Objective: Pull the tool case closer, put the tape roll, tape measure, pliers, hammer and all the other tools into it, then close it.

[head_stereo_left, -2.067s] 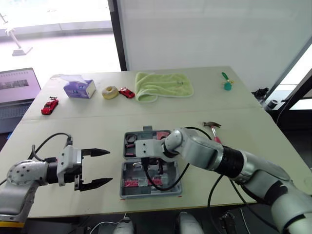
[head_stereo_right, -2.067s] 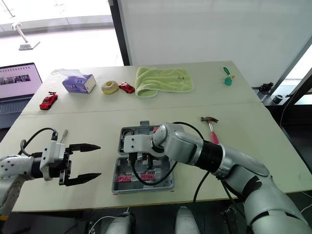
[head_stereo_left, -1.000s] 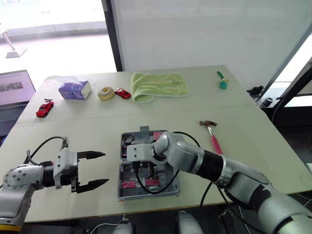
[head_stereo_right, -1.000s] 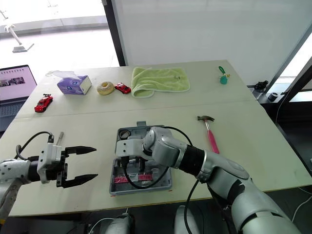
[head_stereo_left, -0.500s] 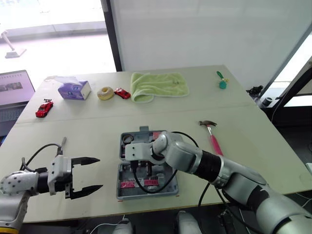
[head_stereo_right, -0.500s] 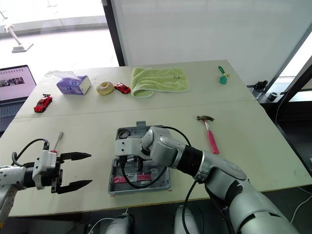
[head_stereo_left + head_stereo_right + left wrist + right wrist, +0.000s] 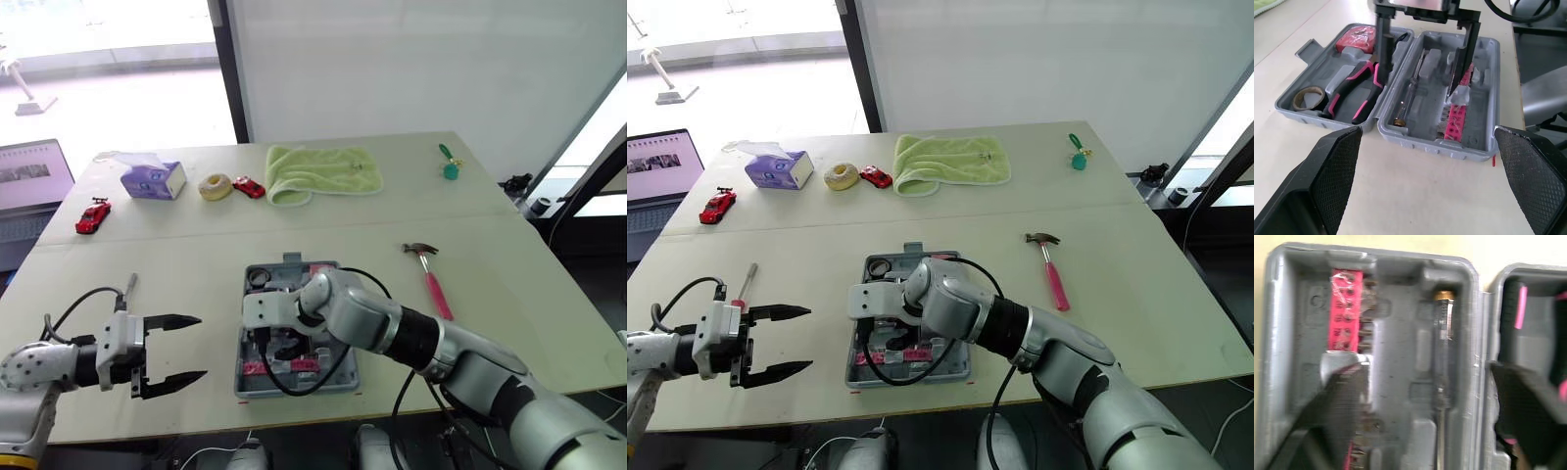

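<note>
I am holding my right claw (image 7: 279, 345) down inside the open tool case (image 7: 1435, 147), its two black fingers spread wide and gripping nothing. One finger is hanging over the near half of the case, just beside the pink bit strip (image 7: 1457, 117), and the other is hanging by the hinge at the edge of the far half. Between them a driver shaft (image 7: 1408, 103) is lying in its slot. Just beyond that second finger the pliers (image 7: 1349, 93) are sitting in the far half, with the tape roll (image 7: 1308, 95) at one end and a red tool that looks like the tape measure (image 7: 1356, 38) at the other. The hammer (image 7: 431, 279) is lying on the counter (image 7: 196, 255) well off to the right of this claw, clear of the case. I am keeping my left claw (image 7: 203, 348) wide open and empty above the counter, to the left of the case and pointing at it. A slim tool (image 7: 745, 282) is resting on the counter just behind this claw.
</note>
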Action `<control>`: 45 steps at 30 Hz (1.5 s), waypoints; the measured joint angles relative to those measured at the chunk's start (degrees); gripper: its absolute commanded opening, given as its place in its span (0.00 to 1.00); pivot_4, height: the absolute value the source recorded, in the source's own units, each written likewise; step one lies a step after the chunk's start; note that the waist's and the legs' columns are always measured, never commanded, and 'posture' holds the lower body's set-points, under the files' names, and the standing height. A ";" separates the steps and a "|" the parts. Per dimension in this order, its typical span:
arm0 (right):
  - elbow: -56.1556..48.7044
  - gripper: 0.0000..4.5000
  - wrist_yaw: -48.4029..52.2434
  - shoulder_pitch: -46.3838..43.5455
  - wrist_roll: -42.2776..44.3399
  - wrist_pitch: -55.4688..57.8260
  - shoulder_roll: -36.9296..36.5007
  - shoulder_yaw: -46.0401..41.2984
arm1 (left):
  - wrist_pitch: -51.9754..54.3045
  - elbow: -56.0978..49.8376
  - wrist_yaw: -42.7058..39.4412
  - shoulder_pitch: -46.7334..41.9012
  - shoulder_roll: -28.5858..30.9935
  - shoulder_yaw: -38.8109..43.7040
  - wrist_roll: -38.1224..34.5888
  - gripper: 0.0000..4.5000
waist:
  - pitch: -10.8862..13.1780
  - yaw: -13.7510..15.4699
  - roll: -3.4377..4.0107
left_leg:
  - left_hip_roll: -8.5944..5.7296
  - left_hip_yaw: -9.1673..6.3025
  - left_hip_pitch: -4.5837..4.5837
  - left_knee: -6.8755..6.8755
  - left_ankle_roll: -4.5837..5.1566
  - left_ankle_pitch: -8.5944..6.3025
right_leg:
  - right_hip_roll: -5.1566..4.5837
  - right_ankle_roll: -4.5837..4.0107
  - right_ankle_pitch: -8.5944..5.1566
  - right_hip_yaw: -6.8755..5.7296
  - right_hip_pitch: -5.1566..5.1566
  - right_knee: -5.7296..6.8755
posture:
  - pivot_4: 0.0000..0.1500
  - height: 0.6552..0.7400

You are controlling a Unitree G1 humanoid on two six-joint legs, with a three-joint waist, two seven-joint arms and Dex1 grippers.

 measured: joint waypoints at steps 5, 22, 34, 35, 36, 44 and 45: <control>-1.02 0.98 -0.57 0.10 0.28 0.43 0.09 -4.10 | 1.95 -3.03 1.04 -0.06 0.00 -0.09 -0.02 1.00 | 0.00 -0.10 0.00 | 0.00 0.00 0.00 -0.02 0.00 0.00 | 0.00 0.00 0.00 0.01 -0.04 0.01 | 1.00 1.00; -5.72 0.02 -2.51 6.71 1.91 1.18 -2.24 -8.36 | 3.56 -3.51 1.19 -1.13 -0.16 -0.23 -0.01 1.00 | 0.00 -0.12 0.00 | 0.00 0.00 -0.01 -0.03 0.00 0.00 | 0.00 0.00 0.00 0.01 -0.04 0.01 | 1.00 1.00; -1.53 0.02 -3.09 8.10 1.38 -1.48 -2.26 -7.13 | 2.25 -2.74 1.02 -0.96 -0.58 -0.29 0.03 1.00 | 0.00 -0.07 0.00 | 0.00 0.00 0.00 -0.01 0.00 0.00 | 0.00 0.00 0.00 0.01 -0.03 0.02 | 1.00 1.00; -1.33 0.02 -2.96 8.10 1.28 -1.78 -2.35 -6.93 | 2.62 -3.02 1.21 -1.04 -0.58 -0.30 0.02 1.00 | -0.01 -0.07 -0.01 | 0.00 0.00 0.02 -0.01 0.00 0.00 | 0.00 0.00 0.00 0.01 -0.01 0.02 | 1.00 1.00; -1.05 0.02 -2.78 8.11 1.25 -2.21 -2.33 -6.71 | 2.86 -3.25 1.42 -1.14 -0.58 -0.39 0.02 1.00 | -0.01 -0.10 -0.01 | 0.00 0.00 0.03 -0.01 0.00 0.00 | 0.00 0.00 0.00 0.01 -0.01 0.02 | 1.00 1.00; 1.85 0.02 -2.56 9.00 1.30 -3.92 -1.63 -6.18 | 3.01 -3.70 1.55 -0.45 -0.58 -0.42 0.03 1.00 | -0.03 0.27 -0.02 | -0.01 -0.01 0.10 0.03 0.00 0.00 | 0.00 0.00 0.00 0.01 0.16 -0.01 | 1.00 1.00; 1.85 0.02 -2.55 9.00 1.33 -3.80 -1.62 -6.24 | 2.98 -3.70 1.53 -0.41 -0.58 -0.42 0.03 1.00 | -0.03 0.30 -0.01 | -0.01 -0.01 0.10 0.03 0.00 0.00 | 0.00 0.00 0.00 0.01 0.16 -0.01 | 1.00 1.00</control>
